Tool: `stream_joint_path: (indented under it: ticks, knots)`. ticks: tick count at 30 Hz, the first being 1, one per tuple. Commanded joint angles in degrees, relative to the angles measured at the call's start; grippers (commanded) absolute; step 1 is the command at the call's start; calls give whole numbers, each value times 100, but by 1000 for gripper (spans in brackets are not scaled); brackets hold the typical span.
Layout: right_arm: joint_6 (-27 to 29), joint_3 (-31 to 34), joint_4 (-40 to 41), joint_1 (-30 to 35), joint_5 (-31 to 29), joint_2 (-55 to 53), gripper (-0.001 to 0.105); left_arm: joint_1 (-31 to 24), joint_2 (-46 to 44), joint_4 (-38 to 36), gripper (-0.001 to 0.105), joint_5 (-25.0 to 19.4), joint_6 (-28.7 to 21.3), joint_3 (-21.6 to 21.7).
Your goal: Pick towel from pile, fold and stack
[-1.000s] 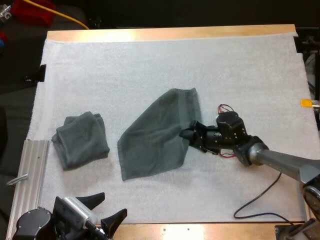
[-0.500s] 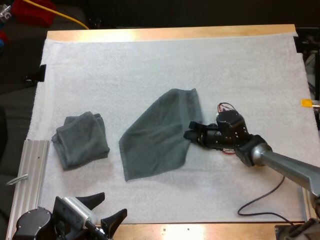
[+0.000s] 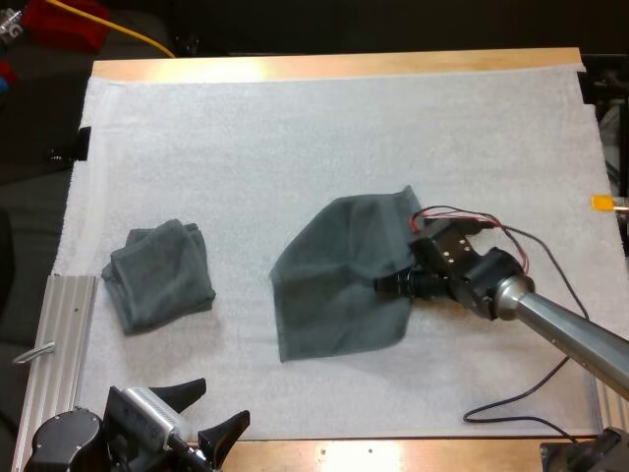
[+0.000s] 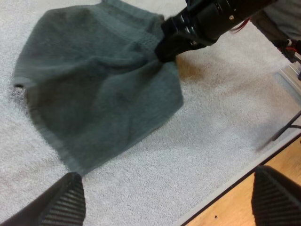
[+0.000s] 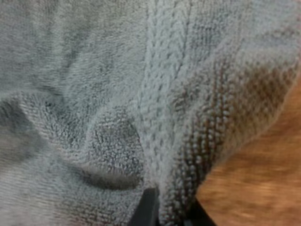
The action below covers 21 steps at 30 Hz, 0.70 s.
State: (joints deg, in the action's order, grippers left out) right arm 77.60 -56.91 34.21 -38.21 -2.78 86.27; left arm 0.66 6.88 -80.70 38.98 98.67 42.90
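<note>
Two towels: a folded towel (image 3: 160, 275) lay left; the right hand (image 3: 388, 283) clenched the spread towel (image 3: 339, 275), its tips buried; left hand (image 3: 218, 403) released.

Silver tubular right arm (image 3: 565, 332) carries a black right tool (image 3: 383, 284); left tool (image 3: 208, 411) has ribbed black fingers (image 4: 63, 203).

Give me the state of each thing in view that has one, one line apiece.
Spread towel: lying mostly flat on the mat, bunched at its pinched edge.
Folded towel: loosely folded, lying apart from both grippers.
Right gripper: shut on the spread towel's edge.
Left gripper: open, holding nothing.
</note>
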Motion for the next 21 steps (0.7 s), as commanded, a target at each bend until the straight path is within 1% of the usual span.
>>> stream_joint_path:
  ticks: [1, 3, 7, 10, 13, 15, 18, 21]
  knots:
    - [237, -103, 333, -56, -367, -52, 2, 21, 14, 2, 70, 68, 4, 32]
    - [417, -273, 537, -256, -762, -52, 2, 21, 14, 2, 70, 68, 4, 32]
    - [388, -391, 468, -496, -777, -52, 2, 21, 14, 2, 70, 68, 4, 32]
    - [159, -390, 328, -679, -753, -40, 2, 21, 14, 2, 70, 68, 4, 32]
    - [-169, -390, 216, -814, -606, 68, 2, 21, 14, 2, 70, 68, 4, 32]
    - [-401, -390, 88, -875, -298, 209, 2, 21, 14, 2, 70, 68, 4, 32]
    - [-550, -390, -149, -946, 113, 393, 2, 21, 14, 2, 70, 68, 4, 32]
    - [-612, -390, -352, -1068, 348, 503, 2, 21, 14, 2, 70, 68, 4, 32]
